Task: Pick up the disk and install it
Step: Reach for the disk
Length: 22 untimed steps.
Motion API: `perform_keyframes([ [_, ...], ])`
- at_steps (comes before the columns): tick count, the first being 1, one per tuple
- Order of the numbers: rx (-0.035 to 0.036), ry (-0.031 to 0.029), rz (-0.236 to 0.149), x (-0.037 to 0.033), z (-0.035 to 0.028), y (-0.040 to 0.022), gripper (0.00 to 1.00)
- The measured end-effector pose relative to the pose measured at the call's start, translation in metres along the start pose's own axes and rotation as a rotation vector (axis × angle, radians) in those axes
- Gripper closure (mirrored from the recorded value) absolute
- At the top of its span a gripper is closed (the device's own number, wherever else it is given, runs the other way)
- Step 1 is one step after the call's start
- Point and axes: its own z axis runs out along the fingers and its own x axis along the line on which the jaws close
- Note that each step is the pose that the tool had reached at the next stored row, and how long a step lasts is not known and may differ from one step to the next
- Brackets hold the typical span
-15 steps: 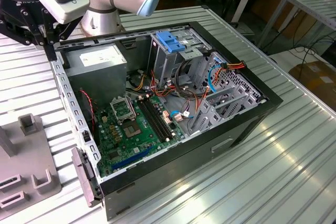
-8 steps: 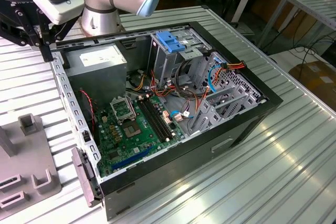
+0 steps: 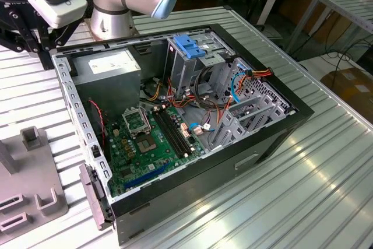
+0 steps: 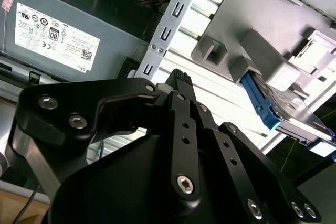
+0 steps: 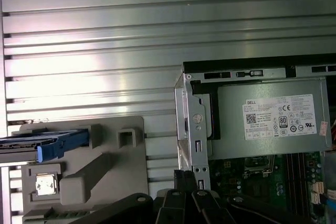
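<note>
The disk [image 5: 37, 142] stands on its edge in a grey holder block [image 5: 105, 166] on the ribbed metal table, its blue side rail [image 5: 60, 145] facing the case. In the second wrist view the disk [image 4: 294, 114] shows silver-grey with a blue rail. My gripper [image 4: 178, 77] hovers over the table beside the corner of the open computer case, about a hand's width from the disk and touching nothing. Its black fingers [image 5: 181, 177] are shut together and hold nothing. In the exterior view the gripper [image 3: 42, 53] sits at the far left, next to the case's back corner.
The open case [image 3: 280, 126] lies on its side with the motherboard [image 3: 145, 138] exposed. A grey power supply [image 3: 111, 68] with a white sticker fills the corner nearest me. A blue-handled drive cage [image 3: 189, 48] stands at the far side. Cables run beside it.
</note>
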Motion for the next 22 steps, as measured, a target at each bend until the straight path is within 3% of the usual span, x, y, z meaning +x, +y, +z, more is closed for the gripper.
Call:
perform_keyframes([
  [22,0.0001,0.0,0.0,0.0193,-0.0006,-0.0015,0.9],
])
